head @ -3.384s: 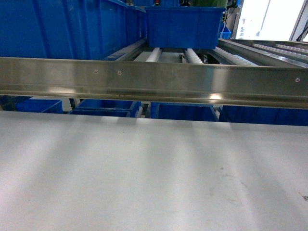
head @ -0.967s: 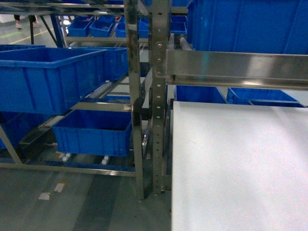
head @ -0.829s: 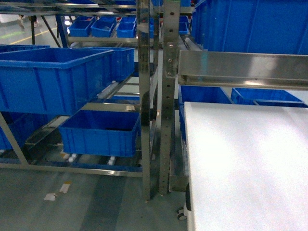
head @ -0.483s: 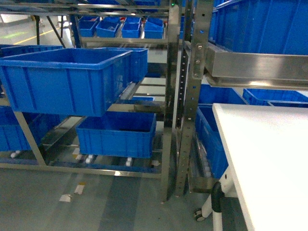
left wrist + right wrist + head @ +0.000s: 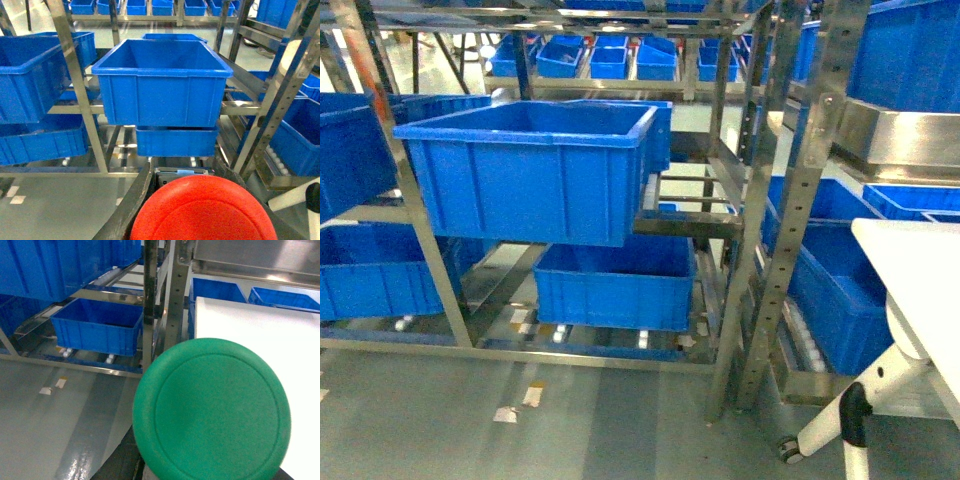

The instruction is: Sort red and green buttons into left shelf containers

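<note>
The red button [image 5: 202,210] fills the bottom of the left wrist view, with my left gripper [image 5: 187,175] shut on it; a dark finger [image 5: 131,202] runs along its left side. The green button [image 5: 212,407] fills the right wrist view, and my right gripper [image 5: 205,462] is shut on it, its fingers mostly hidden behind the cap. The left shelf containers are deep blue tubs: an upper one [image 5: 535,175] [image 5: 162,95] and a lower one [image 5: 615,285] [image 5: 175,142] [image 5: 97,327]. Neither gripper shows in the head view.
Steel rack uprights [image 5: 810,200] stand between the tubs and the white table [image 5: 920,270] [image 5: 250,320], whose leg and caster [image 5: 840,425] reach the grey floor [image 5: 570,420]. More blue tubs sit at far left [image 5: 350,150] and lower right [image 5: 840,300]. Small bins [image 5: 610,60] line the back.
The head view has swung left: the white table slid from the middle to the right edge, and the left shelf with its blue tubs now fills the view.
</note>
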`<state>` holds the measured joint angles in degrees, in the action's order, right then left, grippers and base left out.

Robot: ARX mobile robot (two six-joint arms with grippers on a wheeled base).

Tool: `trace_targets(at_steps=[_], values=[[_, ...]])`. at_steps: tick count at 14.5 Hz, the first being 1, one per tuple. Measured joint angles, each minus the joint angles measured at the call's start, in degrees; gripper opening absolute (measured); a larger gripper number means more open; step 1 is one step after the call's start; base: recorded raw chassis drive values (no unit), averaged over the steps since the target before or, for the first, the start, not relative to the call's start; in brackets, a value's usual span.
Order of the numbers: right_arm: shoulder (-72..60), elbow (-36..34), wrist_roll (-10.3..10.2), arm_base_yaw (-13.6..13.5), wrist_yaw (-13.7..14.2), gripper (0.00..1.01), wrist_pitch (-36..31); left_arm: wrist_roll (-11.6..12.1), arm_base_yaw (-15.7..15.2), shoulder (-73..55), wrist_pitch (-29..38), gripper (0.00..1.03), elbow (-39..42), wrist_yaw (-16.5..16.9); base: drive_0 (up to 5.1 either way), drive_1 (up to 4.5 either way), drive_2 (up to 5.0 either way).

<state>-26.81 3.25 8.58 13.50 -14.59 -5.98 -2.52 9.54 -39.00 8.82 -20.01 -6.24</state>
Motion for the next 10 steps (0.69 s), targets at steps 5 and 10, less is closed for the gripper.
trace_targets(at_steps=[5, 10], values=[[0.0, 0.0, 0.0, 0.0, 0.0, 0.26, 0.0, 0.0, 0.0, 0.0, 0.0, 0.29, 0.0, 0.0, -5.0, 2.38, 2.4], [0.0, 0.0, 0.0, 0.0, 0.0, 0.26, -0.1, 0.0, 0.0, 0.0, -0.1, 0.29, 0.0, 0.0, -4.9, 2.46, 2.5]])
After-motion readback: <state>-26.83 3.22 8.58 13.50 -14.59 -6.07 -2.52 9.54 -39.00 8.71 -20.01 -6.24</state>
